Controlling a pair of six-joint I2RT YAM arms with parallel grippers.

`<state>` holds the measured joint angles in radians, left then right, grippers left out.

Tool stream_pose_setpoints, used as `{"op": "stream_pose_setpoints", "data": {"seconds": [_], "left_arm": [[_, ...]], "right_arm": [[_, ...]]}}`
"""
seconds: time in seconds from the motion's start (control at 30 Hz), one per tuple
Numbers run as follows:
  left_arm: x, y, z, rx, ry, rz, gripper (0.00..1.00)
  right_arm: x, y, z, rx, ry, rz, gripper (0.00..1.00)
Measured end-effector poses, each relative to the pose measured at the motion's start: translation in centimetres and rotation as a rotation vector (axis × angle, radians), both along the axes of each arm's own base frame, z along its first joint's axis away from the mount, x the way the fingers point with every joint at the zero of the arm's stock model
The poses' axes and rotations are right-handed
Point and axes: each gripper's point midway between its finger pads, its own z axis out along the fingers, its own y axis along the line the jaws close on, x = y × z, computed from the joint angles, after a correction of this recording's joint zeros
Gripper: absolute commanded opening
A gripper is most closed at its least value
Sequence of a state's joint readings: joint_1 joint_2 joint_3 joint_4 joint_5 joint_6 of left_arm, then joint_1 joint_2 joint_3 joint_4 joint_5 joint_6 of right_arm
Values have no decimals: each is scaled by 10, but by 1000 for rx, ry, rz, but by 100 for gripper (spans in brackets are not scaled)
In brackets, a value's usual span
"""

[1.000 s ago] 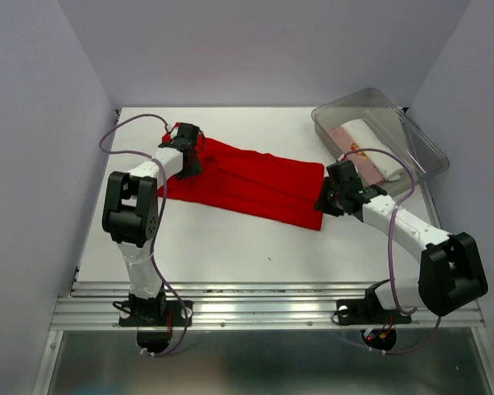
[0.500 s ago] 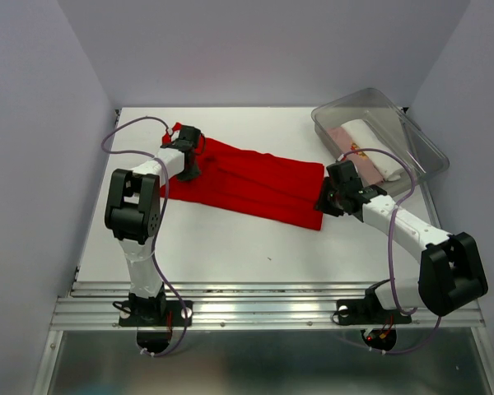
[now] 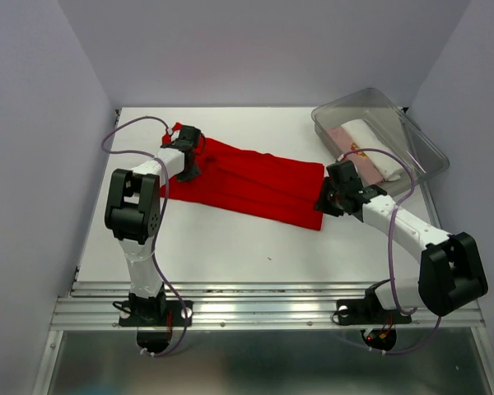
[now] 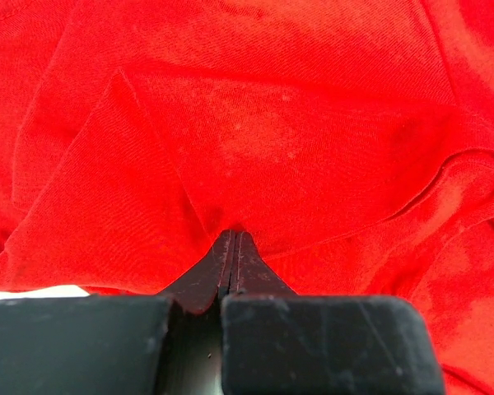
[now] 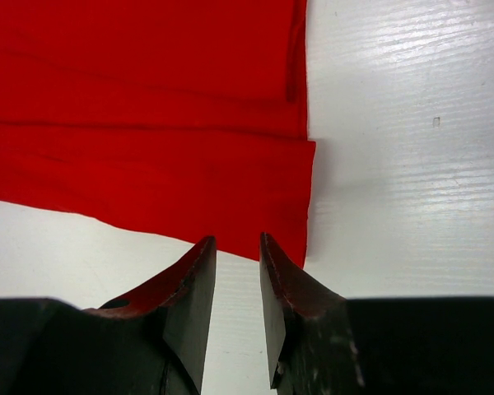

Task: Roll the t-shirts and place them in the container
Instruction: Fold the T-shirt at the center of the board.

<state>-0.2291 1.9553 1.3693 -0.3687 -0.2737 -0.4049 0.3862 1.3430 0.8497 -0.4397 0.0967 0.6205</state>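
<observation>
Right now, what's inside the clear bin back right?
Two rolled shirts lie in the clear bin: a white roll and beside it a pale pink roll. The right arm's cable crosses the near end, so that part and whatever is under the rolls is hidden.

Bare surface [image 3: 230, 243] lies open between the red t-shirt [image 3: 255, 181] and the near edge; the clear bin [image 3: 424, 146] blocks the far right corner

On my feed a white bench [image 3: 230, 247], a red t-shirt [image 3: 255, 181] lying flat and crosswise over its far half, a clear plastic bin [image 3: 412, 132] standing at its far right corner
</observation>
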Motion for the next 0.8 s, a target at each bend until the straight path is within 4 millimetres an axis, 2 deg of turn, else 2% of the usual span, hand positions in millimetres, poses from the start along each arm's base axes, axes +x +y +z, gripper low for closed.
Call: {"op": "stream_pose_setpoints", "data": {"seconds": [0.13,0.33,0.6,0.8], "left_arm": [[0,-1,-2,-17,-8,14,0],[-11,2,-7,-56,-10,44,0],[-4,3,10,-75,-64,61,0],[16,3,34,-82,-127,66,0]], "right_arm": [[0,0,0,0,0,0,34],[0,0,0,0,0,1,34],[0,0,0,-1,1,4,34],[-1,1,-4,-4,13,6,34]]}}
